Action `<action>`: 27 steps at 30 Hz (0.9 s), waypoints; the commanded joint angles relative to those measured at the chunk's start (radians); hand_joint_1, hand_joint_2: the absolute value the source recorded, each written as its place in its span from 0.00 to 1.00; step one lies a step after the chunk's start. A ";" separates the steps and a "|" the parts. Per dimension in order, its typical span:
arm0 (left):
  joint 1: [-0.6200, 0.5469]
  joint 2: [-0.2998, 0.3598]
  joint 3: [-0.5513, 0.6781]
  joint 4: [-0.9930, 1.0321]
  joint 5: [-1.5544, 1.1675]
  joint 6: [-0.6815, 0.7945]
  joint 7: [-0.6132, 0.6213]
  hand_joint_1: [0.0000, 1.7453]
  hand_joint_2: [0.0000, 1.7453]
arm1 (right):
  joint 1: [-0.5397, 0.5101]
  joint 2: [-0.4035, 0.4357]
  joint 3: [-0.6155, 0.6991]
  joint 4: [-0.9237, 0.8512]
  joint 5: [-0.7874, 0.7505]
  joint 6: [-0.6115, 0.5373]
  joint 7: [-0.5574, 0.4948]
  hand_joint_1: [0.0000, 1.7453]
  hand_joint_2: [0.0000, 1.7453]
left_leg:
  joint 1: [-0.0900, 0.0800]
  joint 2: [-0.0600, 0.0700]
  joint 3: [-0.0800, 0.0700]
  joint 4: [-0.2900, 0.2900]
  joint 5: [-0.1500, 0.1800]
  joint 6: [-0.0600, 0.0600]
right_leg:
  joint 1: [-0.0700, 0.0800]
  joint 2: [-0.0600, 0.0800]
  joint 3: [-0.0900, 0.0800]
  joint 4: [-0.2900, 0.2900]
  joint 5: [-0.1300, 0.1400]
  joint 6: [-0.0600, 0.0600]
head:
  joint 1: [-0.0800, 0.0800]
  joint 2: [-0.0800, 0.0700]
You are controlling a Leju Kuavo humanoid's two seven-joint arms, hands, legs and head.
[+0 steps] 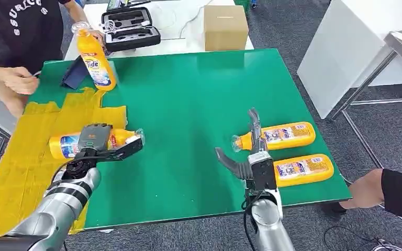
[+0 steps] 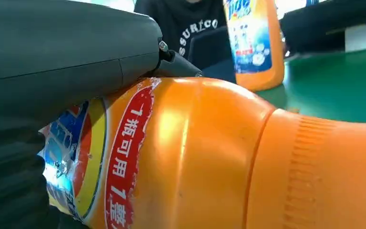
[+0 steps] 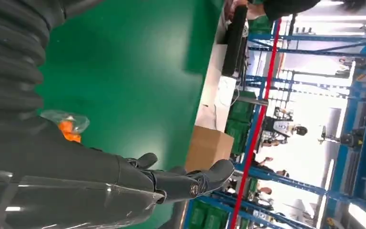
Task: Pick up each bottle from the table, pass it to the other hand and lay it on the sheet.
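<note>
2 bottles point(image 1: 288, 136) lie near the table's right edge point(image 1: 314, 120), possibly touching.

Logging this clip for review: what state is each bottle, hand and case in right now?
Bottle on the yellow sheet: lying on its side, held by the left hand.
Left hand: gripping that bottle.
Right hand: fingers spread, holding nothing.
Far bottle: lying on the green table, cap toward the right hand.
Near bottle: lying flat.
Upright bottle: standing on the table.
Black case: open.
</note>
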 commanded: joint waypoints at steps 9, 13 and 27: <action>-0.061 0.031 0.017 0.176 -0.024 -0.021 0.062 0.00 1.00 | -0.052 -0.010 0.026 0.092 -0.017 0.002 0.008 0.00 1.00 | 0.000 0.002 0.006 0.000 -0.002 -0.001 | 0.001 0.001 0.006 0.000 -0.001 -0.001 | 0.000 0.000; -0.061 0.031 0.017 0.176 -0.024 -0.021 0.062 0.00 1.00 | -0.052 -0.010 0.026 0.092 -0.017 0.002 0.008 0.00 1.00 | 0.000 0.002 0.006 0.000 -0.002 -0.001 | 0.001 0.001 0.005 0.000 -0.001 -0.001 | 0.000 0.000; -0.055 0.036 0.027 0.182 -0.022 -0.020 0.068 0.00 1.00 | -0.054 -0.010 0.029 0.098 -0.020 0.002 0.008 0.00 1.00 | 0.000 0.002 0.008 0.000 -0.003 -0.001 | 0.001 0.001 0.007 0.000 -0.002 -0.002 | 0.000 0.000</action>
